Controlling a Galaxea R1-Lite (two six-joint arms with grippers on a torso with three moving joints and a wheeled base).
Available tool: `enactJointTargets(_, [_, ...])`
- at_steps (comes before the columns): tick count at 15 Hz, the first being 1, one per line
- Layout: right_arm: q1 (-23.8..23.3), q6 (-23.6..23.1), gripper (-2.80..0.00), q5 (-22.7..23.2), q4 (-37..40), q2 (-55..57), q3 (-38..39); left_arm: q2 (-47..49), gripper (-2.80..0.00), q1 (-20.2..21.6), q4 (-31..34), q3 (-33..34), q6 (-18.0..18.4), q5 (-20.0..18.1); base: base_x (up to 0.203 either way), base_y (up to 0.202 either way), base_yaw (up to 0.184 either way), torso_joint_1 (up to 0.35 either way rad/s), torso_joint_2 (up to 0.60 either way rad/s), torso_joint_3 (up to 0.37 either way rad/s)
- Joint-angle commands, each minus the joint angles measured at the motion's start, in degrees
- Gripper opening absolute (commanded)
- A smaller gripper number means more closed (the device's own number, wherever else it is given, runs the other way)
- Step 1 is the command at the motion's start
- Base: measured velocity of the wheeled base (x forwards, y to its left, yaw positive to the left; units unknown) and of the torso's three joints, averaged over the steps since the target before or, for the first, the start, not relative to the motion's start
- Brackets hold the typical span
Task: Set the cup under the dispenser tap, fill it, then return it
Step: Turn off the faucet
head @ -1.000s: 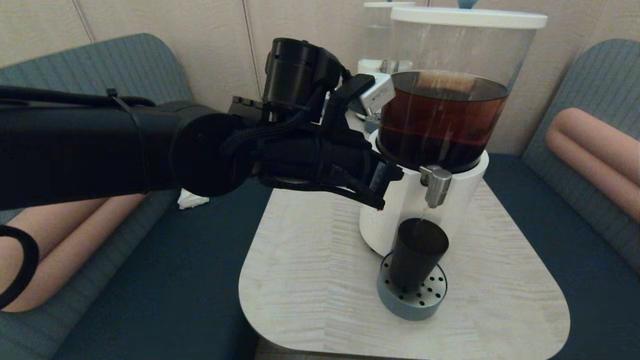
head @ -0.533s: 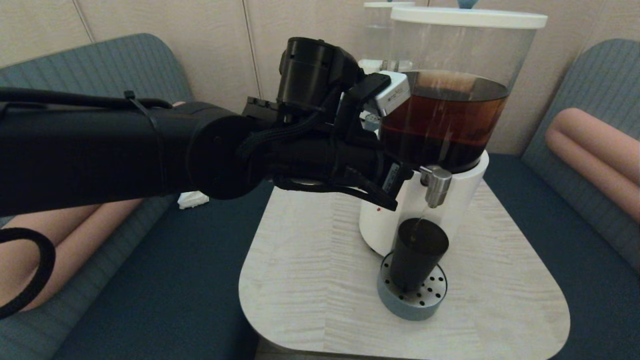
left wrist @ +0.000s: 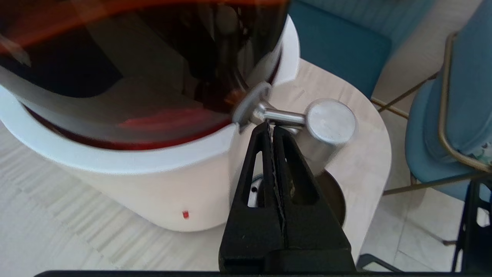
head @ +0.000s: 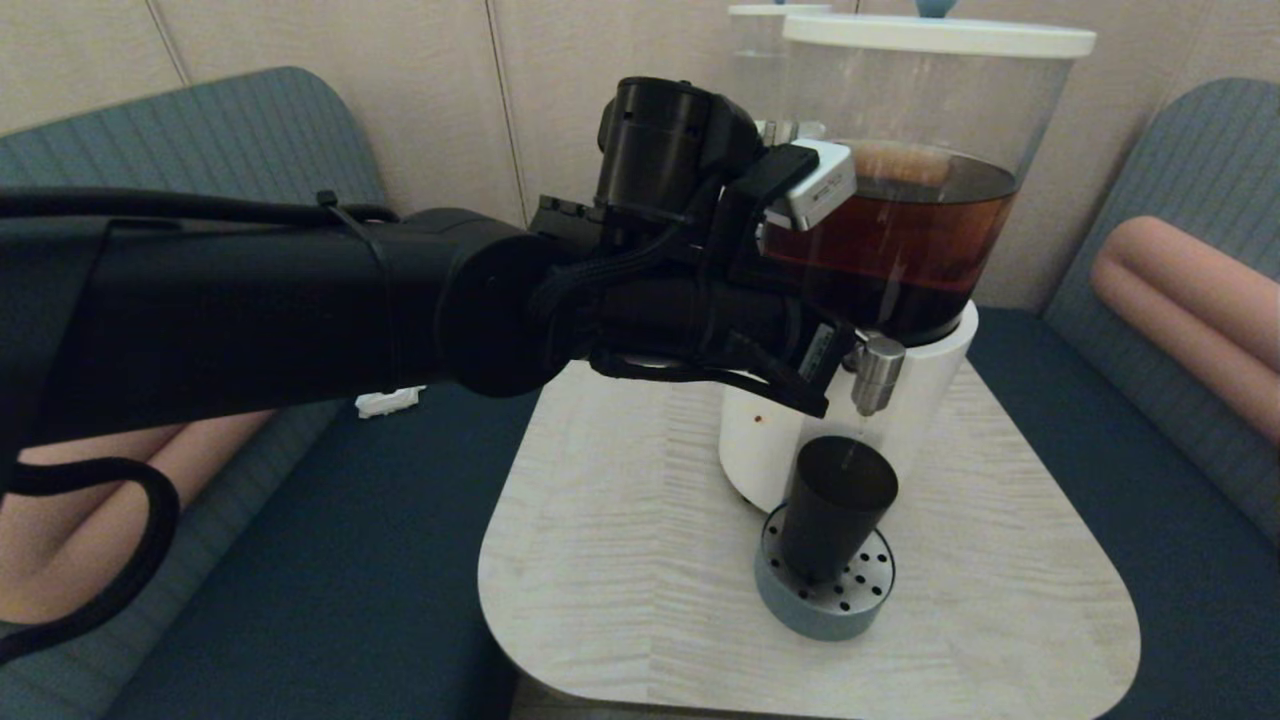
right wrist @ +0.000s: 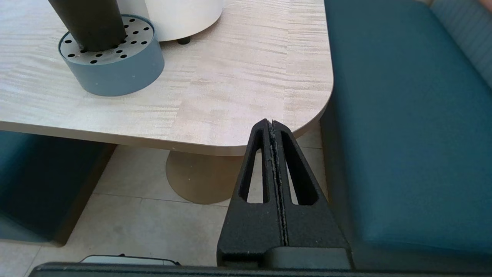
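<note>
Left tool point(left wrist: 272, 127) fingers together, tip at tap point(head: 877, 372) stem. Cup point(head: 835, 507) on drip tray point(head: 822, 608), 6 o'clock of tap. Right tool point(right wrist: 271, 124) together, off bench point(head: 640, 560) edge.

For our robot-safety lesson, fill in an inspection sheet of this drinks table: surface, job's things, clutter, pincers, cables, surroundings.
Surface: pale wood-grain table, dry as far as shown.
Job's things: black cup upright on the round perforated drip tray, directly under the dispenser tap; tank of dark brown liquid above.
Clutter: a white crumpled scrap on the bench seat; second clear dispenser behind.
Pincers: left pincer shut, tips at the tap's stem; right pincer shut, parked off the table's edge, above the floor.
Cables: black cable loop hanging from the left arm, off the table.
Surroundings: blue bench seating, pink cushions, beige wall.
</note>
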Motion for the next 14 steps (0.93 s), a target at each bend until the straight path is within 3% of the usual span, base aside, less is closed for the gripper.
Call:
enactJointTargets(1, [0.0, 0.0, -2.8, 0.0, 0.0, 0.1, 0.0, 1.0, -2.8, -0.1, -0.1, -1.1, 0.1, 0.0, 0.0, 0.0, 0.0, 0.0, 0.0, 0.0])
enactJointTargets(14, [0.0, 0.0, -2.8, 0.0, 0.0, 0.1, 0.0, 4.2, -2.8, -0.7, -0.6, -6.1, 1.1, 0.0, 0.0, 0.0, 0.0, 0.0, 0.0, 0.0])
